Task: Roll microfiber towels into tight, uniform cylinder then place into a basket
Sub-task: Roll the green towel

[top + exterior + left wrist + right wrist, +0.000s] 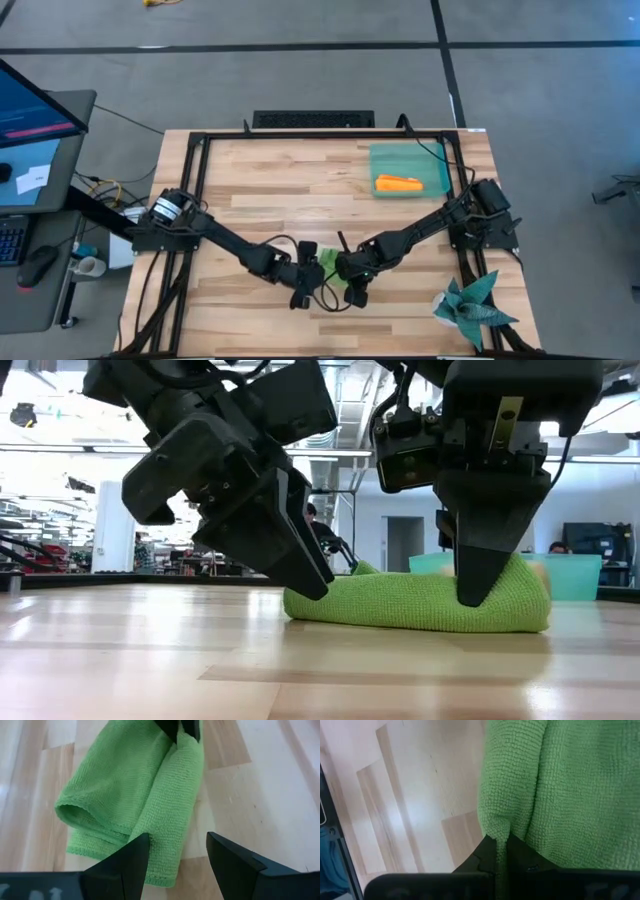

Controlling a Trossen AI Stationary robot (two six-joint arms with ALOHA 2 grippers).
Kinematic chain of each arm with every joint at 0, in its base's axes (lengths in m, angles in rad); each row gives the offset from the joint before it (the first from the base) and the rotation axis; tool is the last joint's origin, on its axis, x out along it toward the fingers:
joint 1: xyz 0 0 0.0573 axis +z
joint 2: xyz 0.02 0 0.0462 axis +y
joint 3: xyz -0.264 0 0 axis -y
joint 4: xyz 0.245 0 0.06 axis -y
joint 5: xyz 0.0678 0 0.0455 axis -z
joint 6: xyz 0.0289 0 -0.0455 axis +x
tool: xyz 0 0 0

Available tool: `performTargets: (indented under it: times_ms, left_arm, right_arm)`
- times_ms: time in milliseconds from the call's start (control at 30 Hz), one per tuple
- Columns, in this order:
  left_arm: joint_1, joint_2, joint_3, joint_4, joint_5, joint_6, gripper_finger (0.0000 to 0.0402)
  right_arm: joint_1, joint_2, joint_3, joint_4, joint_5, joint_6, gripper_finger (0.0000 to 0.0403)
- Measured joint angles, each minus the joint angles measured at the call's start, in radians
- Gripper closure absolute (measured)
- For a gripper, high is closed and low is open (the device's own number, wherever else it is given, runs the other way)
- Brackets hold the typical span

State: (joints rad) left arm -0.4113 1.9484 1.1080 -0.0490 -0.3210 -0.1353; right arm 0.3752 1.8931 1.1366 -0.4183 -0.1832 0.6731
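Lime-green cloth lies bunched in a loose roll (420, 605) near the table's (260, 180) front edge, between our two grippers; from above only a small patch of it (333, 266) shows under the arms.

Our right gripper (478, 598) stands upright on one end of the towel. Its fingers are closed, and a fold of the cloth (520, 780) is pinched between their tips (492, 852). The left wrist camera shows those same dark tips (180, 727) biting the far end of the roll (135, 795).

Our left gripper (175, 852) sits at the other end, tilted, with its fingers spread apart and nothing held; one finger (130, 855) overlaps the towel's edge, the other (227, 857) is over bare wood. In the low view its fingertip (310, 580) reaches down to the towel's end.

Our orange towel (399, 184) already lies rolled in the basket (430, 160), well apart from the arms at the table's far right. A dark teal spiky potted plant sits at the front right corner.
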Motion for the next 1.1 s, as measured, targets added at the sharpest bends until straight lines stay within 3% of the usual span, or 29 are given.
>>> performTargets:
  times_ms: [267,433,900,1100]
  left_arm:
    - [0.031,0.045,0.004,0.028,0.058,-0.007,0.0208]
    - [0.032,0.074,0.006,0.023,0.022,-0.067,0.0208]
    - [0.027,0.078,0.008,0.008,0.063,-0.348,0.0208]
    - [0.027,0.078,0.007,0.013,0.071,-0.441,0.0208]
  right_arm:
    - [0.000,0.000,-0.001,-0.001,-0.003,0.000,0.0367]
    - [0.003,0.000,-0.001,-0.001,-0.007,0.005,0.0358]
    - [0.002,-0.001,0.000,-0.033,-0.013,0.095,0.0268]
    - [-0.004,-0.031,-0.002,-0.093,-0.017,0.083,0.0251]
